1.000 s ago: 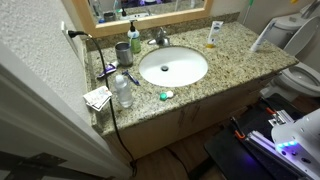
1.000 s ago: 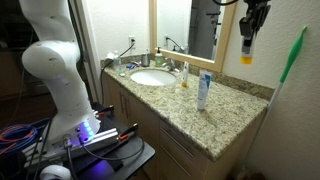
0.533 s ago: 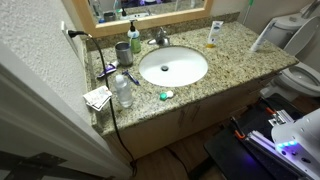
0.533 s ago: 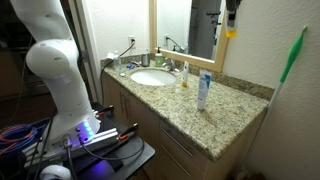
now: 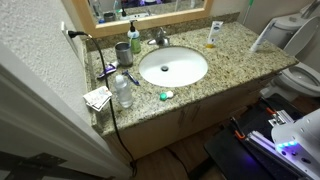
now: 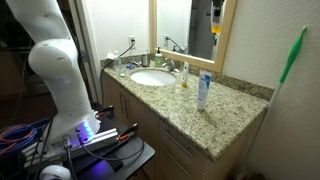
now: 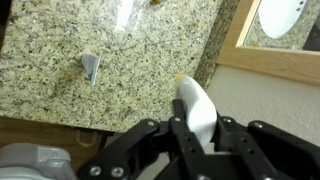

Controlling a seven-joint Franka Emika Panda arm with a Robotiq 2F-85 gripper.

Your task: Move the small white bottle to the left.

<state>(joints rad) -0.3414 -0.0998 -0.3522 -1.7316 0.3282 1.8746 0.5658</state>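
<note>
**Gripper (image 7: 197, 124) clamped on bottle (image 7: 195, 100), aloft**

In the wrist view the white bottle is gripped between the jaws, and its yellowish end is shown beyond them. It is held clear of the granite counter (image 7: 60, 45), near the wooden mirror frame (image 7: 270, 62). A sink (image 5: 173, 66) is set in the counter. An upright tube (image 6: 203, 90) is seen standing near it.

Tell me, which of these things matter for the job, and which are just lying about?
For the job: small white bottle, gripper holding it.
Just lying about: clear bottle, cup, upright tube, papers.
</note>
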